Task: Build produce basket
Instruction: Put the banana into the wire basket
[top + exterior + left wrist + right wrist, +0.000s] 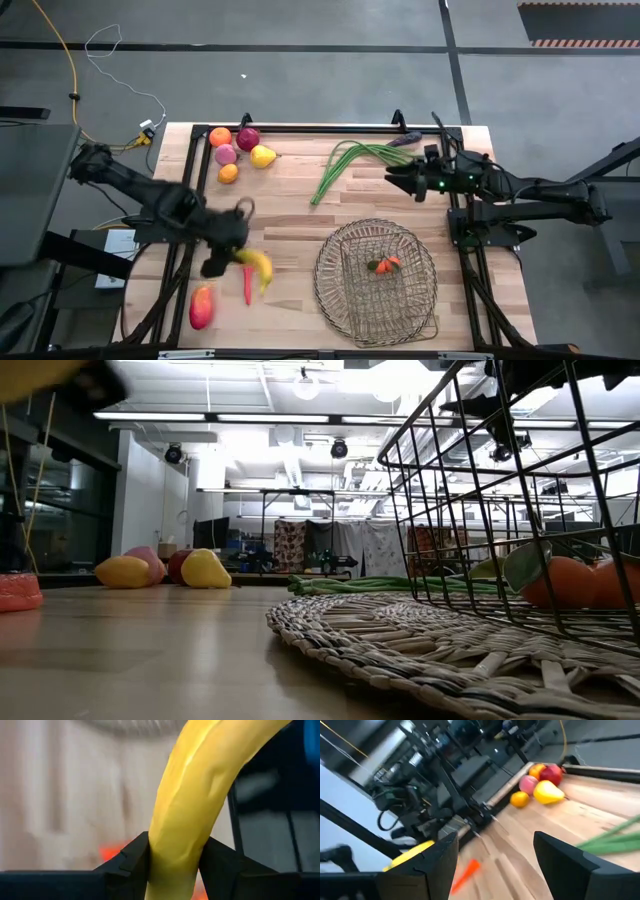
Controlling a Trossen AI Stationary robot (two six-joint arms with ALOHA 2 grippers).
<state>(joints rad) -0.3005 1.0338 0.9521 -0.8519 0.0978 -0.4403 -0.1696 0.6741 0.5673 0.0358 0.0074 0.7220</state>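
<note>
Slippage is threatening as we are clamping the banana (195, 795) in the left gripper (240, 258), right gripper (400, 180) idling open, far from the basket (335, 300).

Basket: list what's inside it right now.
Inside the basket lie small orange fruits with a green leaf. The low view shows their orange sides through the wire; their exact count is hidden.

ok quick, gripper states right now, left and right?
Left gripper: closed on the banana, held above the table.
Right gripper: open, holding nothing, near the green beans.
</note>
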